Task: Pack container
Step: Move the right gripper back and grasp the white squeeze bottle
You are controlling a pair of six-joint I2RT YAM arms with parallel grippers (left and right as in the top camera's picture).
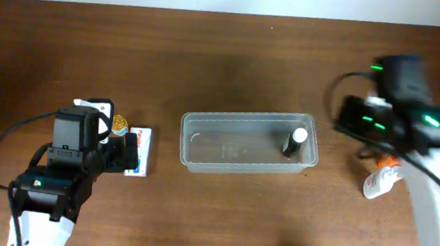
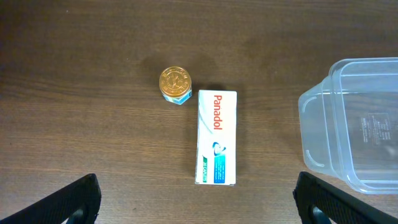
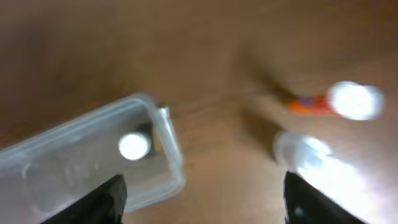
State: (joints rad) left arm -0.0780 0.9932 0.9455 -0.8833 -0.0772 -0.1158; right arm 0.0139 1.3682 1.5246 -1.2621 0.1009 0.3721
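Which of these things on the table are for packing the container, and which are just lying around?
For the job: container, bottle already inside it, Panadol box, gold-lidded jar, white tube (likely).
Lying about: nothing I can make out.

Clear container (image 1: 225, 150) mid-table, a white-capped dark bottle (image 1: 294, 141) inside at its right end

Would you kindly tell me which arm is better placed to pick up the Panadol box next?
Left. The left gripper hangs open directly over the Panadol box, beside the container. The right gripper, also open, is beyond the container's other end, near a white tube.
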